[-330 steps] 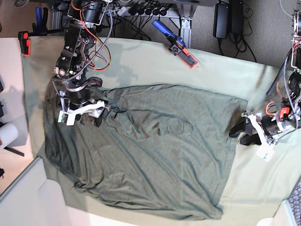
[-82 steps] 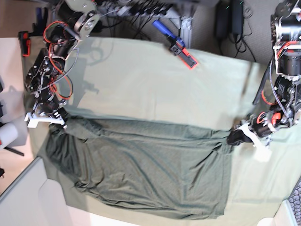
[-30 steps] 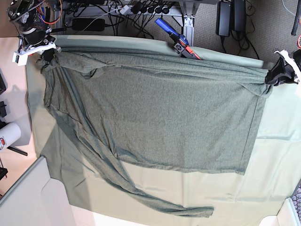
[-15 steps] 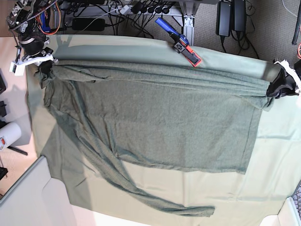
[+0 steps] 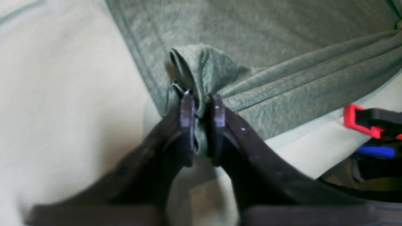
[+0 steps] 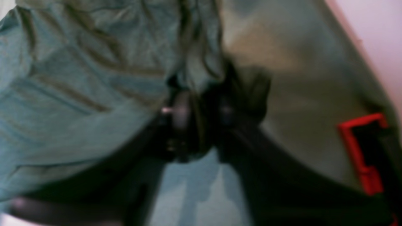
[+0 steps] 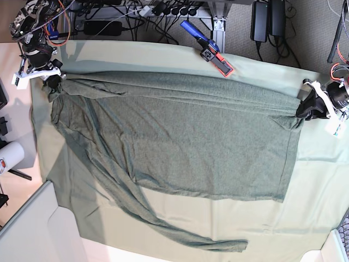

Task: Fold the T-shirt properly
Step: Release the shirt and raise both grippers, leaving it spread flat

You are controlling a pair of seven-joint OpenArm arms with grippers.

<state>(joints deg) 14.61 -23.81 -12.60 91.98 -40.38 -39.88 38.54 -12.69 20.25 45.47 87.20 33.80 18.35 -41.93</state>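
Observation:
The dark olive-green T-shirt (image 7: 180, 131) lies spread across the pale green table cloth (image 7: 322, 180), its top edge stretched between the two grippers. One long sleeve (image 7: 163, 224) trails toward the front. My left gripper (image 7: 303, 109) is shut on a bunched corner of the shirt at the right; the left wrist view shows the fabric (image 5: 201, 72) pinched between its fingertips (image 5: 187, 106). My right gripper (image 7: 52, 79) is shut on the shirt's corner at the far left; the right wrist view is blurred but shows cloth (image 6: 78, 62) caught between its fingers (image 6: 180, 122).
A blue and red clamp (image 7: 210, 52) sits on the table's back edge near the shirt's top. A red clamp (image 6: 361, 150) shows close to my right gripper. Cables and power bricks lie behind the table. A white roll (image 7: 8, 158) stands off the left edge.
Both grippers have lowered the shirt's top edge toward the front and down onto the cloth. The shirt body now lies flatter. Both still hold their corners.

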